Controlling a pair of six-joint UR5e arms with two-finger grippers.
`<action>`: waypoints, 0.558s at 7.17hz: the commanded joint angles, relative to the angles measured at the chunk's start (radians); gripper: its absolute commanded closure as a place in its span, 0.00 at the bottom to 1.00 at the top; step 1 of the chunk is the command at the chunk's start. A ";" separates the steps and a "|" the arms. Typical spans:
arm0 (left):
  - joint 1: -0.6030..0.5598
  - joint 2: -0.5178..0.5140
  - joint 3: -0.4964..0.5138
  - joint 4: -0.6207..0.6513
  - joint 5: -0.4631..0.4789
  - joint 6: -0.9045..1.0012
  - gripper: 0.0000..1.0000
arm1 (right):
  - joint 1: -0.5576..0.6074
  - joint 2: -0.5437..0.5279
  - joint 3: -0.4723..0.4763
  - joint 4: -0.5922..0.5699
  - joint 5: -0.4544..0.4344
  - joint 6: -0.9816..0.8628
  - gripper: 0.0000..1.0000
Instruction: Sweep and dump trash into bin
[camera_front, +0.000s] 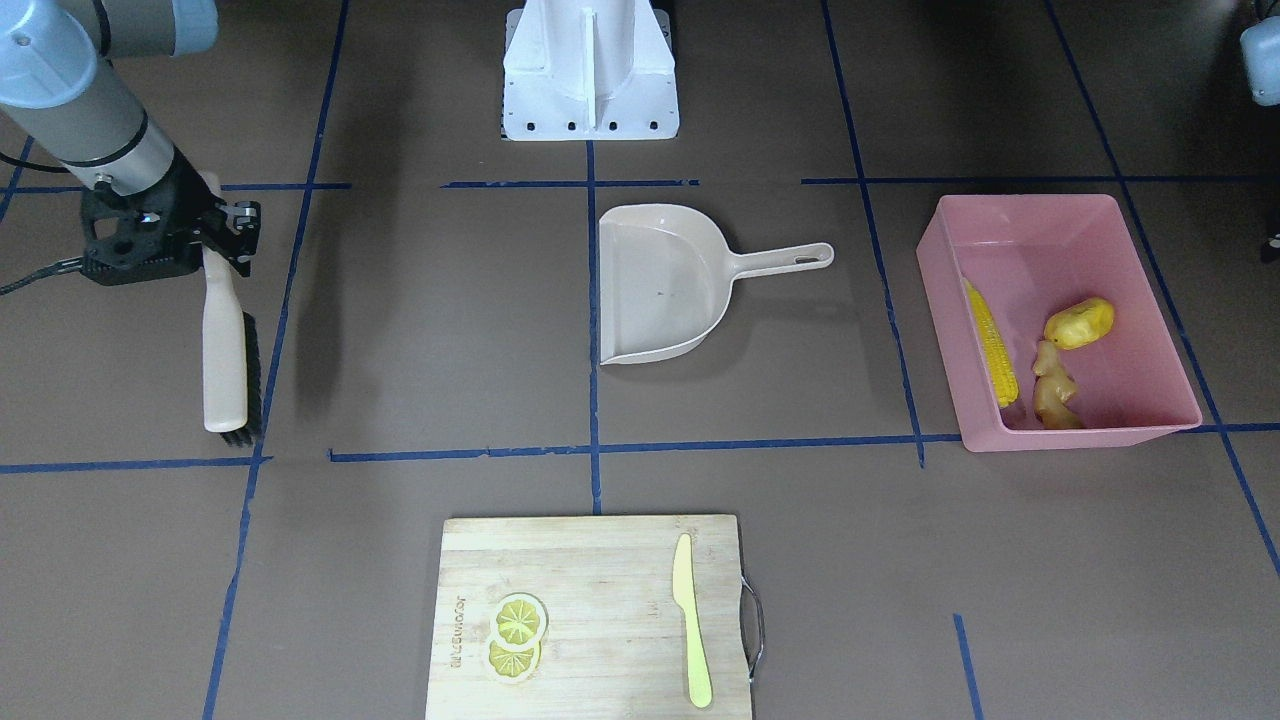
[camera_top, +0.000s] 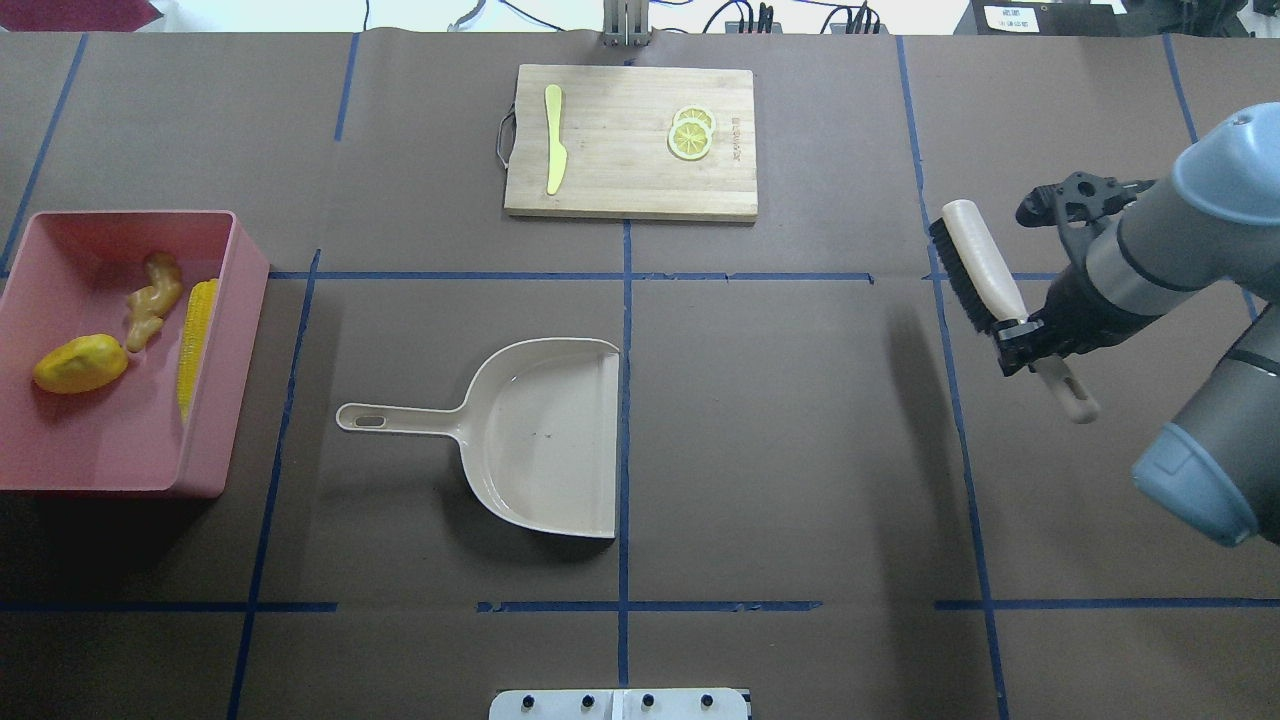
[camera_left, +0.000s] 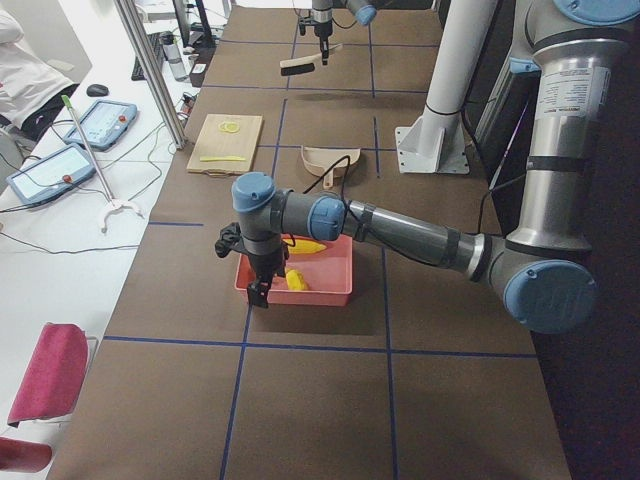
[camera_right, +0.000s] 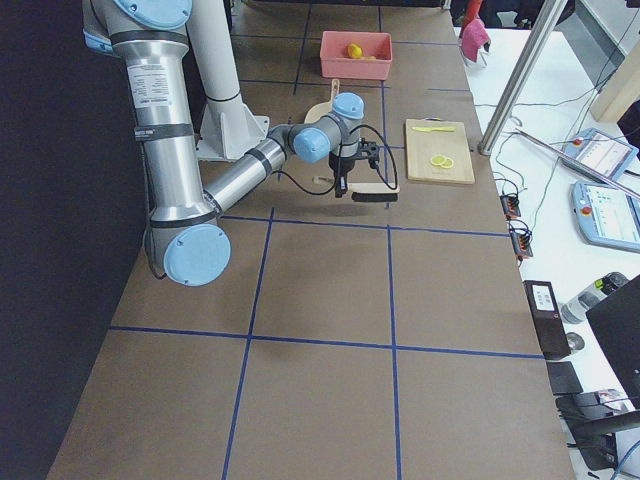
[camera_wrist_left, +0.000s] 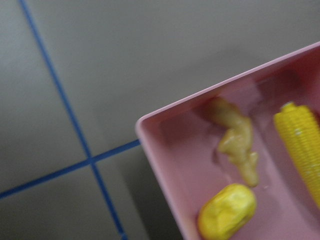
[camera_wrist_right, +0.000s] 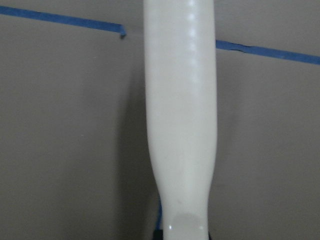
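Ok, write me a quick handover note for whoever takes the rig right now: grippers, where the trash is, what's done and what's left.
Right gripper: shut on the brush, at the robot's right side of the table.
Left gripper: near a corner of the pink bin; open.
Trash: corn cob, potato-like piece and ginger root all lie in the bin.
Dustpan: empty, on the table in the middle.
Done: sweep and dump, it seems.
Left: probably only setting the brush down and pulling the arms back.
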 joint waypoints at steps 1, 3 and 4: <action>-0.077 0.100 0.023 -0.009 -0.107 0.027 0.00 | 0.138 -0.113 -0.003 0.002 0.061 -0.223 1.00; -0.114 0.135 0.032 -0.011 -0.104 0.032 0.00 | 0.244 -0.218 -0.014 0.002 0.090 -0.395 1.00; -0.111 0.132 0.039 -0.011 -0.112 0.032 0.00 | 0.281 -0.276 -0.015 0.003 0.087 -0.461 1.00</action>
